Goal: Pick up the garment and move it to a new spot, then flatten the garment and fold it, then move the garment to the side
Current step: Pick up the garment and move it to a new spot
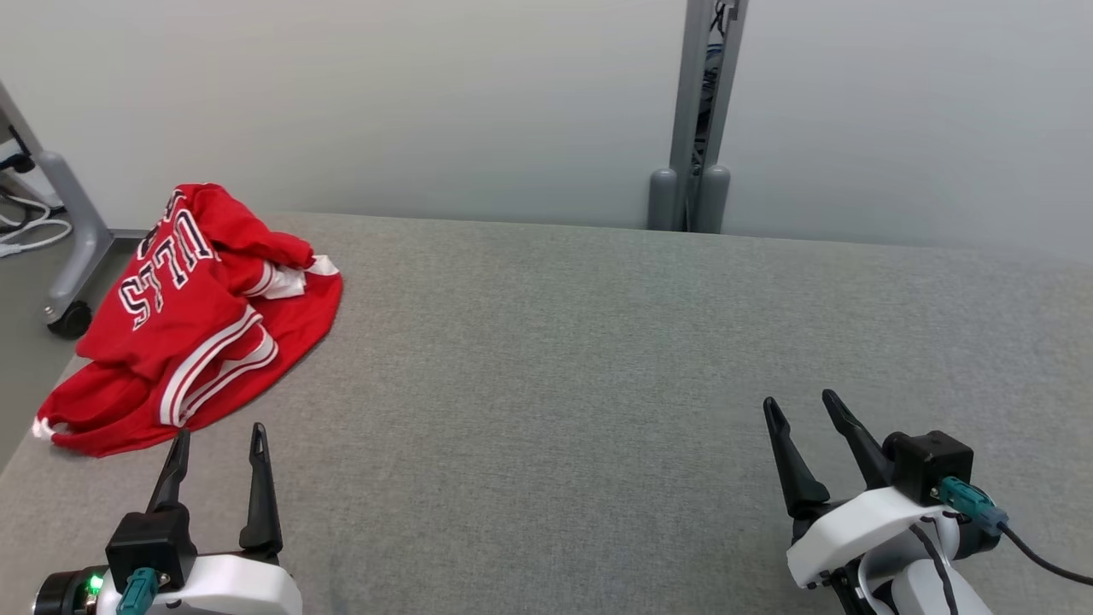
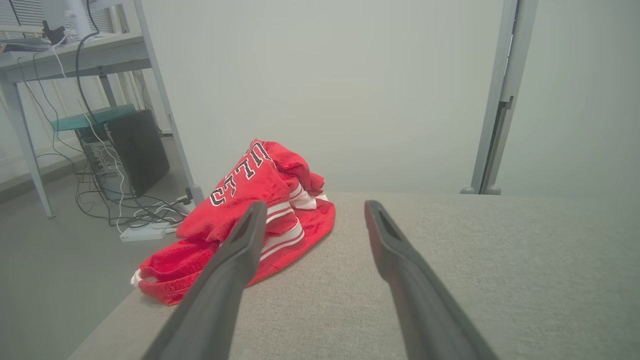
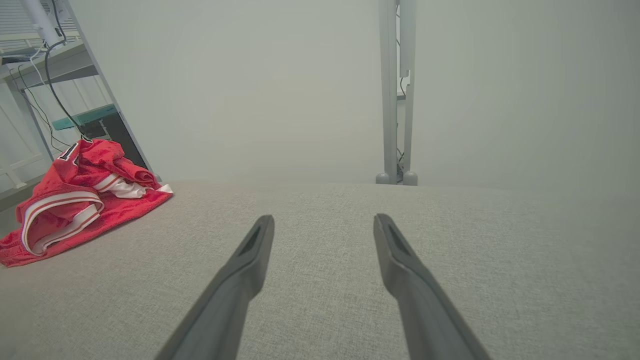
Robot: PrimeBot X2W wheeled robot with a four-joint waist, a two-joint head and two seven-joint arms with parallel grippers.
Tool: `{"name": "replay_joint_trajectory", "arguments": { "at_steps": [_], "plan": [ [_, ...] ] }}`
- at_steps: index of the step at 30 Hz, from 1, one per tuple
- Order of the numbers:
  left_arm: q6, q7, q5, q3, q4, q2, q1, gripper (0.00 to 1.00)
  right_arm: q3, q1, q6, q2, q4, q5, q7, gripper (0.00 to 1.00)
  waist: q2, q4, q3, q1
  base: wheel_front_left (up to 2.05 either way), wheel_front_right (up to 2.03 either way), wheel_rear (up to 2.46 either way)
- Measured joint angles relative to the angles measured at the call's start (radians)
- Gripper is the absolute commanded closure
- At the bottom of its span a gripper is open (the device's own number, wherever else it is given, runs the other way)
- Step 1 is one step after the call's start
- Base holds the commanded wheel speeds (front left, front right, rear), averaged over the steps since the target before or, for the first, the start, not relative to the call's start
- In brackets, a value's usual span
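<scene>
The table (image 1: 598, 359) is carrying the red garment (image 1: 188, 316) at its far-left edge. The left gripper (image 1: 219, 434) and right gripper (image 1: 800, 401) are hovering spread wide, holding nothing; 1 deep pinch into a fold is looking wisest.

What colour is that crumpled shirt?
Red shirt with white stripes and lettering; the head view shows it best.
</scene>
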Motion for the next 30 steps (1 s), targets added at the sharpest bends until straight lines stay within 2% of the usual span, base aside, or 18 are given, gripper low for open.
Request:
{"name": "replay_joint_trajectory", "arguments": {
  "at_steps": [18,30],
  "plan": [
    [0.034,0.0,-0.001,-0.007,-0.015,0.006,0.014,0.0,0.057,0.007,0.0,0.0,0.014,0.024,-0.01,0.0,0.0,0.246,0.001,0.0,0.0,0.0,0.0],
    [0.044,0.002,-0.007,-0.008,-0.017,0.012,0.015,0.0,0.091,-0.001,0.0,0.0,0.013,0.026,-0.017,0.0,0.0,0.373,0.007,0.0,0.0,0.0,0.0]
  ]
}}
